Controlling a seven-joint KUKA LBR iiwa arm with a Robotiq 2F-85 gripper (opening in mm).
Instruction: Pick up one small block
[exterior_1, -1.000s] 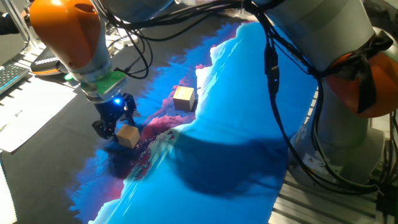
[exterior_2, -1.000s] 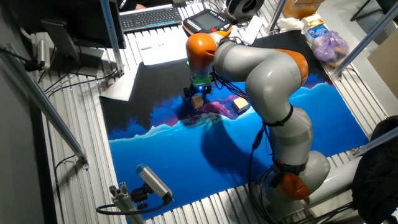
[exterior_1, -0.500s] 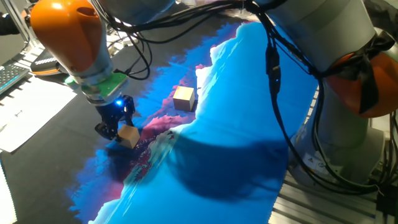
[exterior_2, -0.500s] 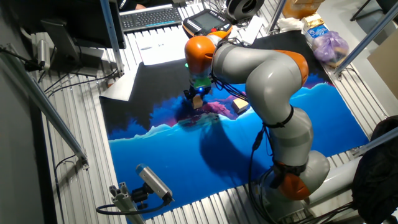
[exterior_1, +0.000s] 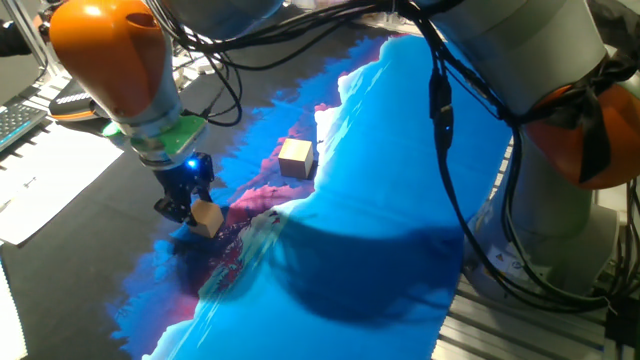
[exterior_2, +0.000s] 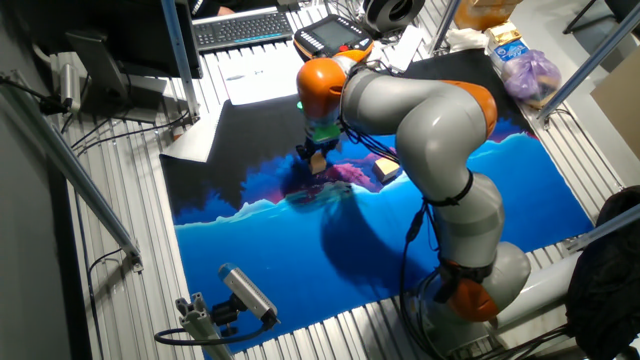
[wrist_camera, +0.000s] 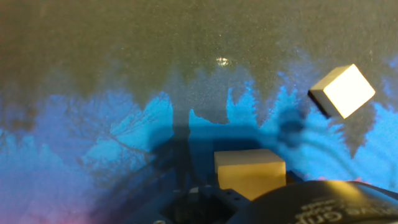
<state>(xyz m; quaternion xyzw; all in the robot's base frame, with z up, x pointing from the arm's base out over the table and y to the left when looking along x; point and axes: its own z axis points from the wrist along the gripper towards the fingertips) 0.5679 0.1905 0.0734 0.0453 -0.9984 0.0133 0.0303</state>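
The small block, a pale tan wooden cube, sits on the dark and blue printed mat. My gripper is down at the mat with its black fingers close against the block. It looks shut on the block. In the hand view the block fills the bottom centre, just ahead of the dark gripper body. In the other fixed view the block shows as a small tan spot under the gripper.
A slightly larger, browner cube stands on the mat to the right of the gripper and farther back; it also shows in the other fixed view. The hand view shows a brightly lit cube at upper right. Papers and a keyboard lie beyond the mat.
The gripper and the small block have stayed in place. The browner cube has not moved.
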